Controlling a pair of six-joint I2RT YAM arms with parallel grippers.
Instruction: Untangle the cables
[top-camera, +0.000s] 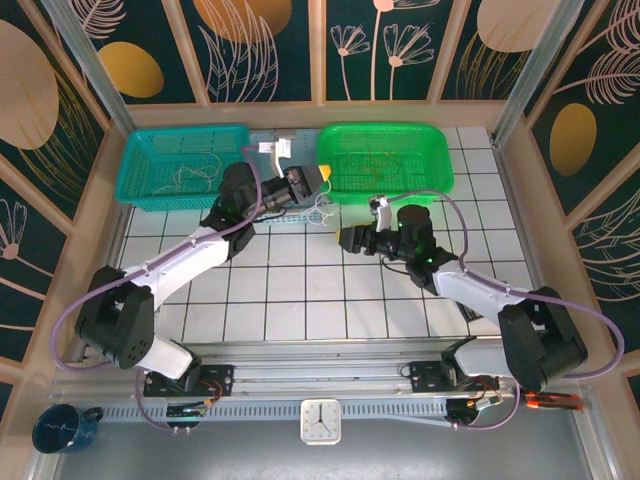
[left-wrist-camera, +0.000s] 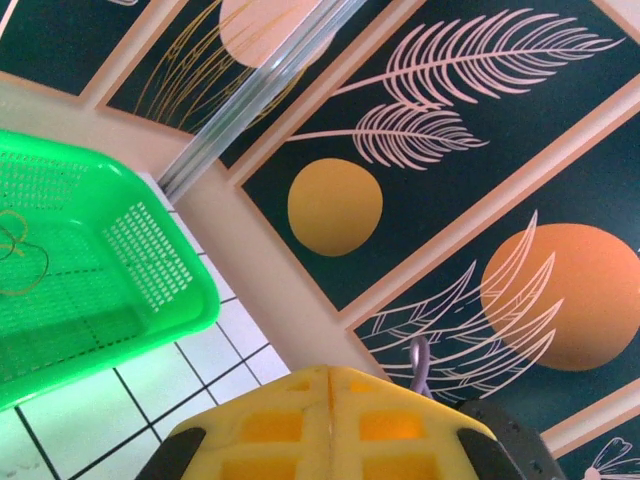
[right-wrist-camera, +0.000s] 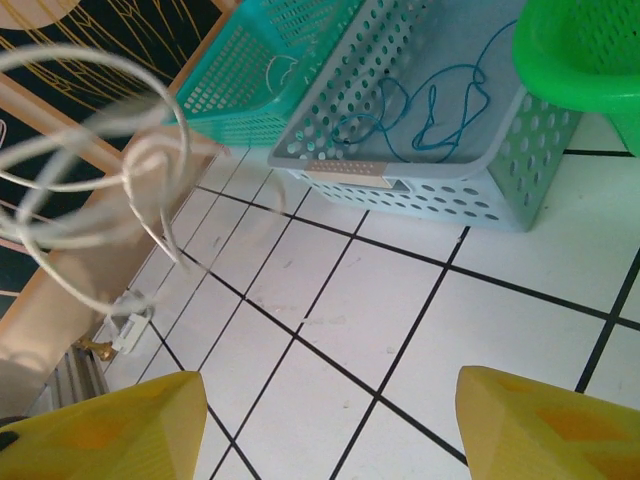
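Note:
A whitish cable (top-camera: 322, 210) dangles in loose loops right under the tips of my left gripper (top-camera: 322, 178), above the tiles between the baskets. In the left wrist view the left gripper (left-wrist-camera: 330, 372) has its yellow fingers pressed together; the strand itself is hidden there. The right wrist view has the same white cable (right-wrist-camera: 150, 150) hanging blurred in the air at the left. My right gripper (right-wrist-camera: 330, 385) stands open over bare tiles, close beside the cable in the top view (top-camera: 347, 238). A blue cable (right-wrist-camera: 430, 100) lies in the grey basket (right-wrist-camera: 440, 185).
At the back of the tiled table, a teal basket (top-camera: 185, 165) holds whitish strands. A green basket (top-camera: 385, 155) holds a yellowish strand (left-wrist-camera: 20, 255). The grey basket (top-camera: 290, 215) sits between them, partly under the left arm. Patterned walls enclose the table.

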